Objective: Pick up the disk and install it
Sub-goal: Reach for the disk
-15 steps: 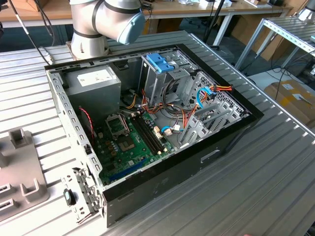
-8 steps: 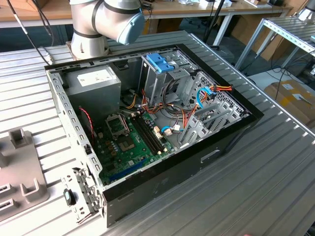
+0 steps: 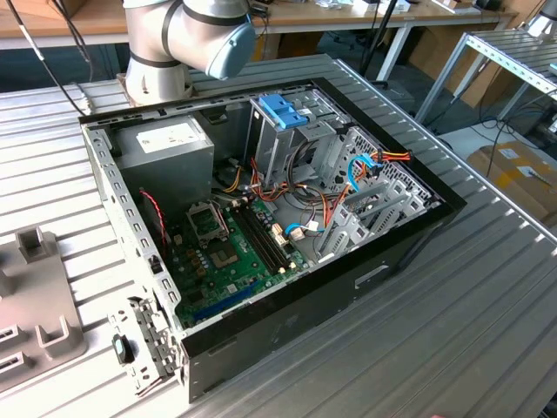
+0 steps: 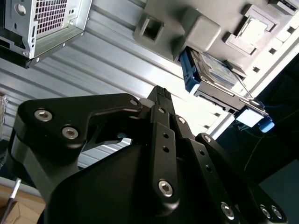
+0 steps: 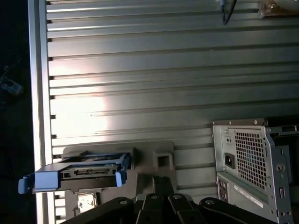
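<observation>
The disk (image 5: 88,173) is a grey drive with light-blue rails, standing on edge in a grey plastic holder (image 5: 156,156) on the ribbed table. In the second wrist view the disk (image 4: 216,71) shows its labelled face, tucked into the same holder (image 4: 198,28). My gripper (image 5: 161,181) hovers above the table a short way from the holder, with its black fingertips (image 4: 160,93) together and nothing between them. It touches neither the disk nor the holder.
An open computer case (image 3: 261,218) lies on the aluminium table (image 3: 487,296), with a blue latch (image 3: 283,109) atop its metal drive cage. The case's rear panel (image 5: 252,168) stands beside the holder. The arm's base (image 3: 174,43) rises behind the case.
</observation>
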Motion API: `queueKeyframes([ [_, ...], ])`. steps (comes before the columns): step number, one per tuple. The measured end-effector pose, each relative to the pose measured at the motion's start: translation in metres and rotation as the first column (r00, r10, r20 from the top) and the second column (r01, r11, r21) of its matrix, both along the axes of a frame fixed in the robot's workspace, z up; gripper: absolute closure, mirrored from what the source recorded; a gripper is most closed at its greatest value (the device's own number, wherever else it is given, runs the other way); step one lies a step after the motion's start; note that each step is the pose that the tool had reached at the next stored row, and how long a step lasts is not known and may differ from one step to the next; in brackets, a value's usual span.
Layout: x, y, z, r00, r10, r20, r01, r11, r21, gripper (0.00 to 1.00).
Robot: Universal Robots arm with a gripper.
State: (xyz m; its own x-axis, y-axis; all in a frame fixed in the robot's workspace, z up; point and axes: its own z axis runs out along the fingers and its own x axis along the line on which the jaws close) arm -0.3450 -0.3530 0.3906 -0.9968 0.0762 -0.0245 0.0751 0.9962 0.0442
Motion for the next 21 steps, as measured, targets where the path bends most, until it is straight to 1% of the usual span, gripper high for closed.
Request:
queueKeyframes([
  [15,-0.0023,0.0000,0.0000,1.0000,0.000,0.0000,0.000,1.0000,0.0000,0.89],
  [18,-0.0053,0.0000,0.0000,1.0000,0.000,-0.0001,0.000,1.0000,0.0000,0.89],
  [21,-0.0108,0.0000,-0.0001,1.0000,0.000,0.0000,0.000,1.0000,0.0000,0.89],
])
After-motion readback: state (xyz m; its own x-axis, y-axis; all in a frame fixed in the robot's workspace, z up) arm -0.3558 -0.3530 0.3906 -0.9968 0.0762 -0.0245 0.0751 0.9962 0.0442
